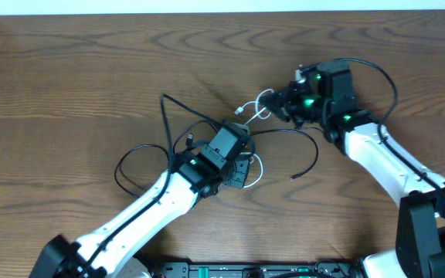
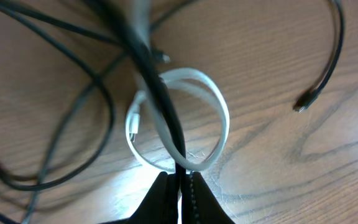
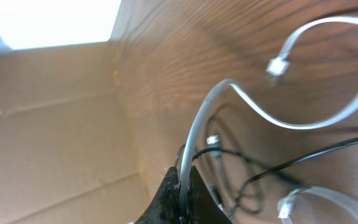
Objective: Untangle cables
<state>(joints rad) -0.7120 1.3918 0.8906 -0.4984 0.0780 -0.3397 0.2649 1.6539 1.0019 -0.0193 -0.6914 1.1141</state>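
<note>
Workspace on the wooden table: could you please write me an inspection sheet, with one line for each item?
Surface: wooden table, brown grain, bare around the arms.
Job's things: white cable and black cable lie crossed in loose loops at mid-table; not yet untangled.
Clutter: nothing seen.
Pincers: left pincer shut on the black cable, just where a white loop passes; right pincer shut on the white cable.
Cables: thick black arm wire arcs beside the right arm, apart from the tangle.
Surroundings: tan panel stands at the table's edge; what it is cannot be told.
</note>
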